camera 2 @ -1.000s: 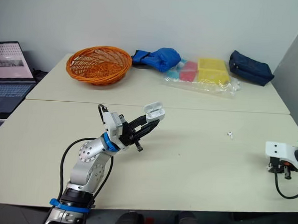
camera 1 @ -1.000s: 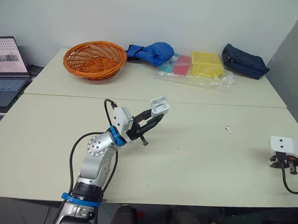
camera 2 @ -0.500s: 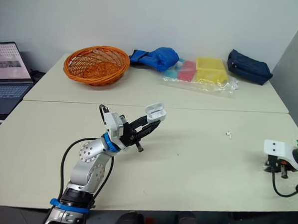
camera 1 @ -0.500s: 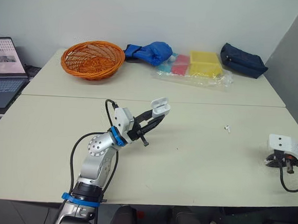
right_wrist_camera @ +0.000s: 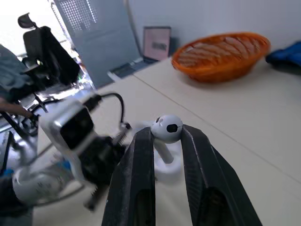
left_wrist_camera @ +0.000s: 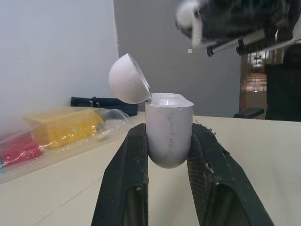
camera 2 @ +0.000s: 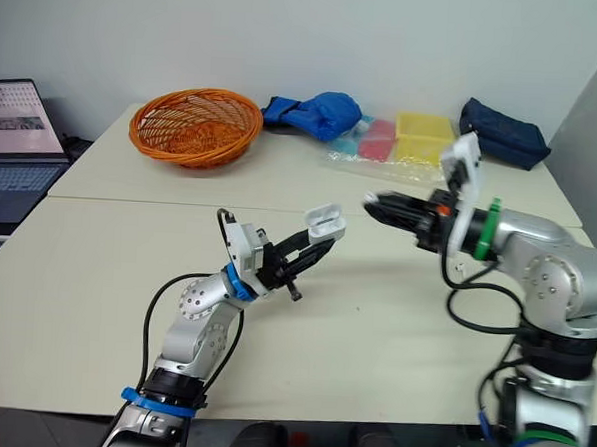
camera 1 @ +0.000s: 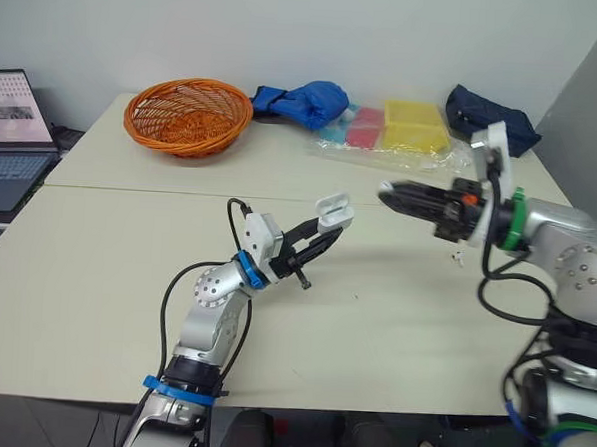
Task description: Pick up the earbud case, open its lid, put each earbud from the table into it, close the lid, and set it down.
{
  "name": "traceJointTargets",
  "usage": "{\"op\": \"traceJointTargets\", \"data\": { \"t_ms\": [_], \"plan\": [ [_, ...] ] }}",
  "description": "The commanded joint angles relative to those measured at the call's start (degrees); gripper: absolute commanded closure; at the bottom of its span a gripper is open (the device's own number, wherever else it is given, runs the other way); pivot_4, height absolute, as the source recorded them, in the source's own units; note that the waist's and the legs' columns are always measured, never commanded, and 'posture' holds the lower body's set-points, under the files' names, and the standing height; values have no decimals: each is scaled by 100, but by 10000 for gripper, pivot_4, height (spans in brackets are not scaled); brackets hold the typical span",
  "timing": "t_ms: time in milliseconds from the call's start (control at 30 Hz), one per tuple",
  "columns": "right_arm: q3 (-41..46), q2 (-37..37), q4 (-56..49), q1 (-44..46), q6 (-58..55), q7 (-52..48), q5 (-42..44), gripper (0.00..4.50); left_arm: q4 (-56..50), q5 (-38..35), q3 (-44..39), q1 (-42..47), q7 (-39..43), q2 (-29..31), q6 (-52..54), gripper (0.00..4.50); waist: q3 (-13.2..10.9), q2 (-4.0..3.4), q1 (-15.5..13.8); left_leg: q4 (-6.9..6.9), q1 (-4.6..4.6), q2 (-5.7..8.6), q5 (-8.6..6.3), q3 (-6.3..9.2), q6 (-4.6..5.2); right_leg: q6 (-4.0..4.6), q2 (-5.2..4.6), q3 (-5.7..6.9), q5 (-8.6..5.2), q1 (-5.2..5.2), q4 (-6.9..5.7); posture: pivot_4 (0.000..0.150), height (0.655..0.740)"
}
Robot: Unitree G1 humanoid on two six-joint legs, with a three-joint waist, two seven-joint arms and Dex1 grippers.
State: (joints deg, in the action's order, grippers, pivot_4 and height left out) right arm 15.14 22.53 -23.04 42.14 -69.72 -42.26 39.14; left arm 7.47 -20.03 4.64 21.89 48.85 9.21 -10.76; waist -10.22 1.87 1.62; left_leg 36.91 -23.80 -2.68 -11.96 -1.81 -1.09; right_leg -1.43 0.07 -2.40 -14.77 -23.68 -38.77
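Observation:
My left gripper (camera 1: 321, 232) is shut on the white earbud case (camera 1: 335, 208) and holds it above the middle of the table, with its lid (left_wrist_camera: 128, 84) flipped open. From the right, my right gripper (camera 1: 388, 196) reaches in and is still moving fast, a short way from the case, slightly above it. It is shut on a white earbud (right_wrist_camera: 167, 128), with the stem pointing down toward the case (right_wrist_camera: 165, 165). A small white speck that looks like a second earbud (camera 1: 457, 257) lies on the table under my right arm.
Along the back of the table stand an orange wicker basket (camera 1: 189, 116), a blue cloth bundle (camera 1: 300, 103), a clear plastic bag with yellow and red packs (camera 1: 395, 134) and a dark navy pouch (camera 1: 484, 118). A laptop (camera 1: 13, 133) sits off the left side.
My right arm has swung in from the table's right edge to just beside the open case, now holding an earbud. The left gripper with the case shifted slightly right.

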Motion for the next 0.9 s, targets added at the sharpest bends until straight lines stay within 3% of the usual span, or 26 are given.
{"op": "traceJointTargets", "data": {
  "t_ms": [33, 267, 467, 900],
  "plan": [
    [354, -505, -414, 166, -217, 1004, 268, 40765, 60, 65, -47, 150, -138, -98, -247, 37517, 0, 0, -19, 1, -11, -2, 0, 2, 0, 0, 0, 3, 0, -5, 3, 1500, 7400],
    [-256, -1270, -670, -287, 487, 1873, 88, 40765, 311, 465, -70, 325, -685, -383, -720, 37517, 0, 0, -12, 2, -57, 7, 0, -1, 1, -6, -6, 4, 1, -46, 4, 1500, 7400],
    [-871, -1216, -581, -630, 1041, 2037, -198, 40765, 447, 652, -22, 397, -860, -444, -969, 37517, 0, 0, 11, 3, -53, 4, 1, -1, 2, -5, 8, 7, 1, -45, -1, 1500, 7400],
    [-1223, -1096, -330, -756, 1445, 2165, -265, 40765, 441, 544, -22, 464, -829, -471, -1006, 37517, 0, 0, 10, 2, -53, 2, 1, -2, 2, -5, 12, 10, 1, -45, 1, 1500, 7400]
  ]
}}
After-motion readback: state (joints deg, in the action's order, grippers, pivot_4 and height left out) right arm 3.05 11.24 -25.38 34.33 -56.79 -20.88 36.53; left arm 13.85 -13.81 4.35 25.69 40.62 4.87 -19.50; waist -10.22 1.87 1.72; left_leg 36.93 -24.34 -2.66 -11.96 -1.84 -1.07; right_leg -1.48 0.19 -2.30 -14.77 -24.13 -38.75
